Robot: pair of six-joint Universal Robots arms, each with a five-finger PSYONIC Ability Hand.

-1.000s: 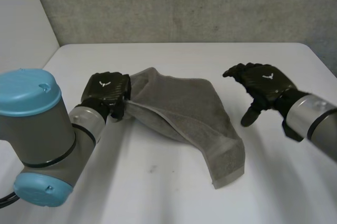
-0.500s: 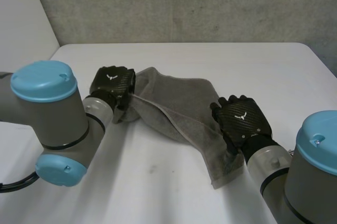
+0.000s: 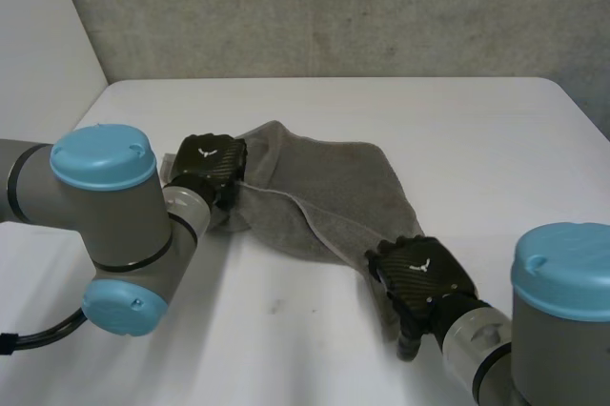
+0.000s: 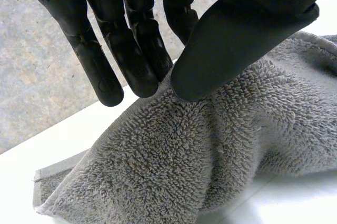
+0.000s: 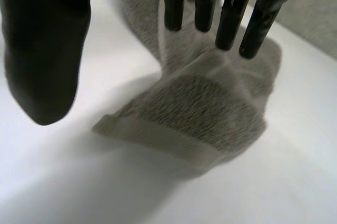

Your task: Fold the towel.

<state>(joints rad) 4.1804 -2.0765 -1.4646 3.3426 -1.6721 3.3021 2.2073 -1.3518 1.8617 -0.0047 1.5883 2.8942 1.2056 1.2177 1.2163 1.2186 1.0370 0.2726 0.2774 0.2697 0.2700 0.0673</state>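
A grey towel (image 3: 324, 187) lies bunched up on the white table (image 3: 477, 130), not flat and not folded neatly. It runs slantwise, from the far left side down toward the near right side. The left hand (image 3: 208, 163) is at the towel's left end. Seen from the left wrist, its thumb (image 4: 237, 40) and fingers (image 4: 139, 50) come together on a fluffy bump of towel (image 4: 184, 171) and pinch it between them, so the cloth is pulled up a little there. One hemmed corner of the towel lies on the table close under that hand. The right hand (image 3: 419, 277) is at the other end, over the towel's near right corner. Seen from the right wrist, its fingers (image 5: 229, 13) are straight and side by side, pointing down at the cloth, and the thumb (image 5: 45, 50) sits far apart from them, so this hand is spread wide and holds nothing. The towel's corner (image 5: 205, 113) lies flat on the table under those fingertips, with its plain hem band showing. I cannot tell if the fingertips touch the cloth. Behind the table is a rough grey wall (image 3: 334, 15).
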